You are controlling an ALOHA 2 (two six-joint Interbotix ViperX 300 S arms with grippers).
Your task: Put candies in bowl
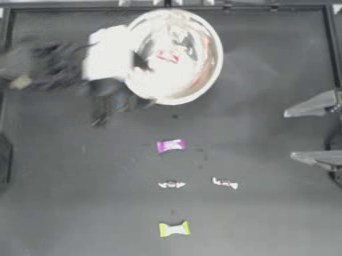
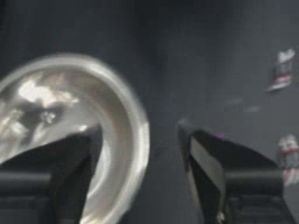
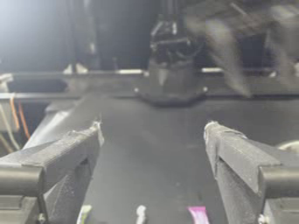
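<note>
Bowl: the bowl [image 1: 175, 56] is being seen at the far middle of the table [image 1: 67, 200], with a red candy [image 1: 167, 57] already lying inside it.

Candies left: four are lying on the bare table, toward the near edge from the bowl: the purple candy [image 1: 171, 145] nearest it, then two clear candies, one [image 1: 171, 184] under the purple and the other [image 1: 224, 183] just to its right, and the yellow-green candy [image 1: 174, 229] closest to the near edge.

Left gripper: the left gripper [image 1: 137, 62] is being held at the bowl's left rim, blurred; in its wrist view its jaws are being shown spread apart with nothing between them, one over the bowl's inside and one outside the rim.

Right gripper: the right gripper [image 1: 314, 130] is being kept at the right edge, jaws wide apart and empty, well away from every candy.

Deciding relation: the purple candy is judged the next pick; it is lying nearer the left gripper than the right, toward the near edge and slightly right of it, long axis running left to right.
</note>
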